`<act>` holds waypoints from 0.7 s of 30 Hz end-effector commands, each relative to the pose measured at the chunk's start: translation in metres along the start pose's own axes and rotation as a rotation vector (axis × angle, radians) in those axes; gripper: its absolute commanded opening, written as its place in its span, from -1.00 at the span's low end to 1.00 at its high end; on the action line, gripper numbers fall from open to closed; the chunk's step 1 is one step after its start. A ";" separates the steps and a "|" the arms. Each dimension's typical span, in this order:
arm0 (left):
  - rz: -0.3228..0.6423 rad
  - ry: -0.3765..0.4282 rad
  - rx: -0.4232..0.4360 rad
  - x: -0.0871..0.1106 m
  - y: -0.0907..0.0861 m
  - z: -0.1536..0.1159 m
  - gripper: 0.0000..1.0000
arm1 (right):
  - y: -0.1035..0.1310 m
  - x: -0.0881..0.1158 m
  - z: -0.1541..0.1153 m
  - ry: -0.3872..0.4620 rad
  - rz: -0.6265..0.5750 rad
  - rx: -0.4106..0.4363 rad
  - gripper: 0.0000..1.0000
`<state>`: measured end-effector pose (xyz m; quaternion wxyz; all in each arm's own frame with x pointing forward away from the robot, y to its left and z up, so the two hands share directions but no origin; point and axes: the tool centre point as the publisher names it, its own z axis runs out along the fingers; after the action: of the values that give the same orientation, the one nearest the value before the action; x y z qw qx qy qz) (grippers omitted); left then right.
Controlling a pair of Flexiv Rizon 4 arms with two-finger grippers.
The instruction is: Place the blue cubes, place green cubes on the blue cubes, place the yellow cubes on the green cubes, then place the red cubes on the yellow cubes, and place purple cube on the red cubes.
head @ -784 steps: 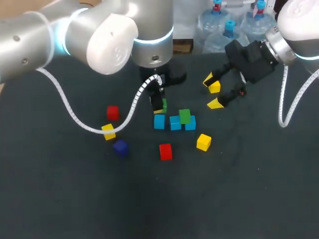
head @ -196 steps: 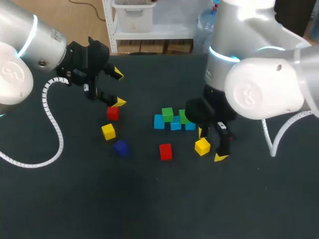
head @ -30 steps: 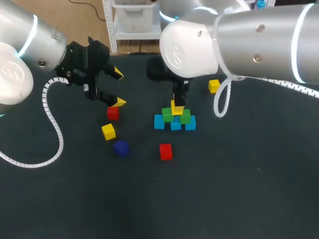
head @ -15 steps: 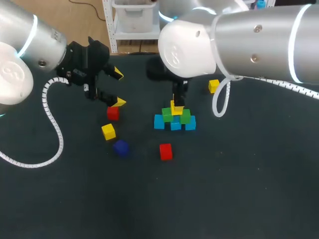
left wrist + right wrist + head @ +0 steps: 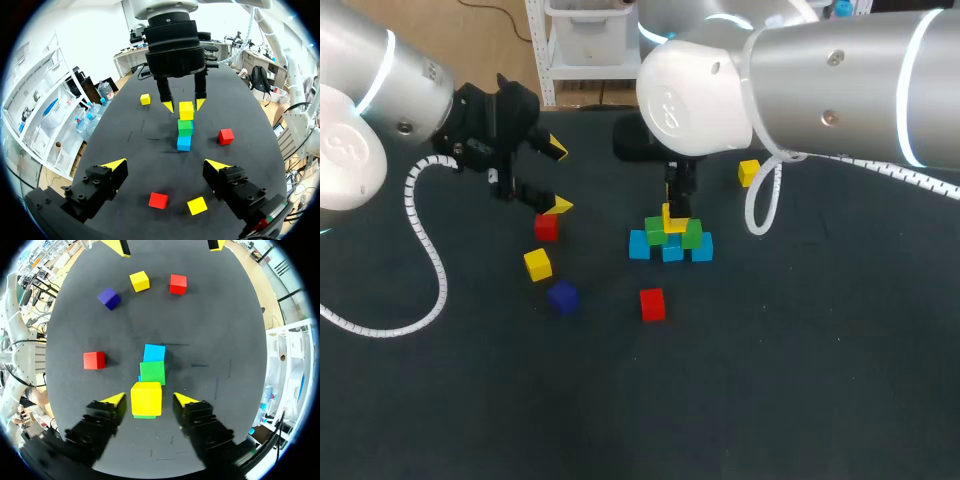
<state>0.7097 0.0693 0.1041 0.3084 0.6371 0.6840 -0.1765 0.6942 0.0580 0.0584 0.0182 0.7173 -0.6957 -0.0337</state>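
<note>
A small pile stands mid-table: blue cubes (image 5: 639,245) at the base, green cubes (image 5: 655,231) on them, and one yellow cube (image 5: 674,220) on top. My right gripper (image 5: 678,198) hangs right over it. Its fingers stand open on either side of that yellow cube (image 5: 146,398), with a gap on each side. My left gripper (image 5: 557,177) is open and empty at the left, just above a red cube (image 5: 547,227). Loose on the table lie a yellow cube (image 5: 537,264), a purple cube (image 5: 561,296), another red cube (image 5: 652,304) and a far yellow cube (image 5: 749,172).
The right arm's bulky white body (image 5: 700,80) reaches across the back of the table, over the pile. The left arm's white cable (image 5: 425,260) loops over the table's left part. Bare dark tabletop (image 5: 720,400) lies in front.
The right gripper's fingers have parted from the yellow cube, which stays on the green cubes. The left arm has moved up and aside.
</note>
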 end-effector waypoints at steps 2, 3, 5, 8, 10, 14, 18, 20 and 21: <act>0.003 -0.007 -0.002 0.002 -0.001 0.000 1.00 | 0.001 0.001 -0.001 -0.007 0.008 0.013 1.00; 0.003 -0.007 -0.002 0.002 -0.001 0.000 1.00 | 0.000 0.002 -0.001 -0.008 0.008 0.012 1.00; 0.003 -0.007 -0.002 0.002 -0.001 0.000 1.00 | -0.001 0.004 -0.002 -0.014 0.016 0.016 1.00; 0.003 -0.007 -0.002 0.002 -0.001 0.000 1.00 | -0.003 0.012 -0.006 -0.061 0.035 0.015 1.00; 0.003 -0.007 -0.002 0.002 -0.001 0.000 1.00 | -0.006 0.021 -0.009 -0.094 0.057 0.019 1.00; 0.003 -0.007 -0.002 0.002 -0.001 0.000 1.00 | -0.011 0.040 -0.017 -0.164 0.083 0.031 1.00; 0.003 -0.007 -0.002 0.002 -0.001 0.000 1.00 | -0.017 0.059 -0.026 -0.233 0.112 0.040 1.00; 0.003 -0.007 -0.002 0.002 -0.001 0.000 1.00 | -0.020 0.067 -0.028 -0.236 0.127 0.040 1.00; 0.003 -0.007 -0.002 0.002 -0.001 0.000 1.00 | -0.022 0.070 -0.029 -0.244 0.128 0.038 1.00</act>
<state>0.7097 0.0694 0.1041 0.3084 0.6371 0.6840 -0.1765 0.7262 0.0047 0.0824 -0.0451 0.6661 -0.7400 -0.0824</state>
